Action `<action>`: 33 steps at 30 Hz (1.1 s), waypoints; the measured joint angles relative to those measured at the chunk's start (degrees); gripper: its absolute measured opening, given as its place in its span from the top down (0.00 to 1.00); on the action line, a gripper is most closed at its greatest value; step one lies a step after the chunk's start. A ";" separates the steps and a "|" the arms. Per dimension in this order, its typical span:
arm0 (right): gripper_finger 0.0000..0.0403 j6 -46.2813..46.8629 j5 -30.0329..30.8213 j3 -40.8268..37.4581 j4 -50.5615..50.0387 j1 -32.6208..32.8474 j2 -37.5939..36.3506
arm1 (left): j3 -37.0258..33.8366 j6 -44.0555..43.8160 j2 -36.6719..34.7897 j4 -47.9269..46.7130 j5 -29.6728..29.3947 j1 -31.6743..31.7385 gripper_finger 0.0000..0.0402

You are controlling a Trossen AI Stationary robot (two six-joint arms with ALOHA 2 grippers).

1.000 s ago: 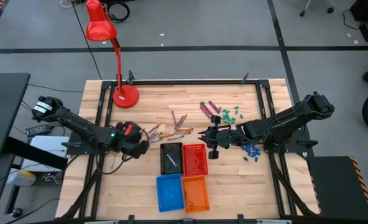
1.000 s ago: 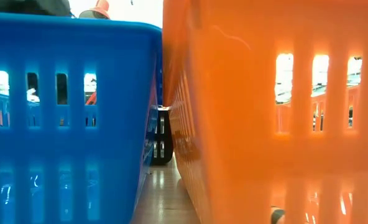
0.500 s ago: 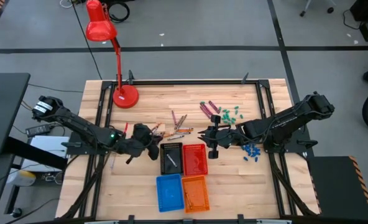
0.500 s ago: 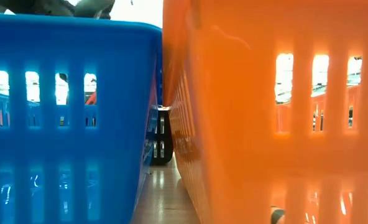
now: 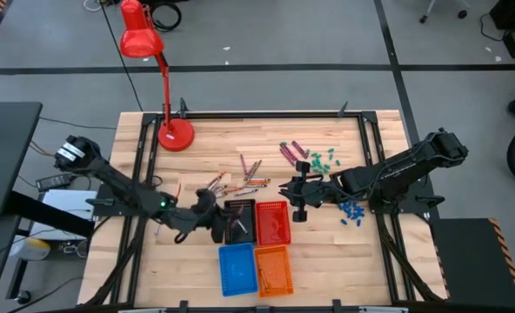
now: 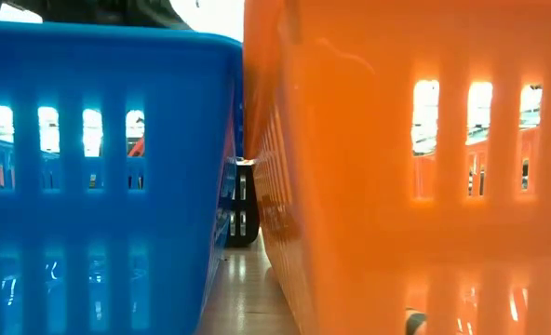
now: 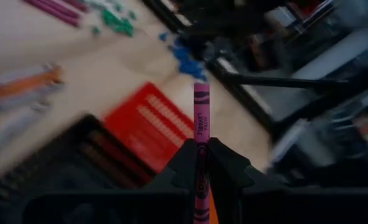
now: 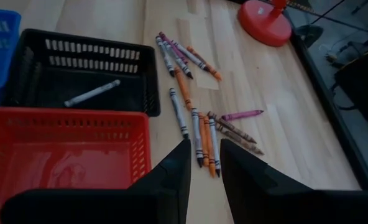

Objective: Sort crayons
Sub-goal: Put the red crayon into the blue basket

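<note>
With a magenta crayon clamped upright in it, the left claw hangs at the black basket, so centre over the right bin and release low. The right claw waits beside the red basket, fingers apart, empty. Loose crayons lie on the worktop. A second ago, that left claw sat farther out, near those crayons.

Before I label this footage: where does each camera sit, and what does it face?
High: overhead, straight down; both arms, four baskets.
Low: tabletop level, behind blue basket and orange basket; no arm.
Left wrist: left gripper shut on purple crayon.
Right wrist: right gripper, loose crayons.
Shared: black basket, red basket.
</note>
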 joint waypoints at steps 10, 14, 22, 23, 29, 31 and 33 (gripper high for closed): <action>0.77 0.43 -2.02 0.00 -1.24 0.02 0.00 | -0.06 -12.99 1.00 1.10 -7.57 -9.76 0.91; 0.77 0.42 -2.16 0.00 -1.24 0.01 0.00 | 0.94 -13.48 4.14 4.57 -13.68 -13.94 0.91; 0.77 0.42 -2.42 0.00 -1.11 0.02 0.00 | 10.87 -13.59 14.97 3.92 -16.60 -17.08 0.91; 0.77 0.42 -2.97 0.00 -1.13 0.09 0.00 | 12.36 -13.60 16.44 3.23 -17.32 -17.36 0.91; 0.77 0.42 -5.43 0.00 -3.08 1.31 0.00 | 20.45 -16.00 23.22 -2.31 -23.40 -19.90 0.91; 0.77 0.44 -5.34 0.00 -3.73 1.73 0.00 | 22.50 -18.26 25.14 -3.27 -25.01 -20.90 0.91; 0.77 0.78 -5.34 0.00 -4.26 2.30 0.00 | 24.35 -20.77 27.18 -3.78 -26.82 -21.88 0.91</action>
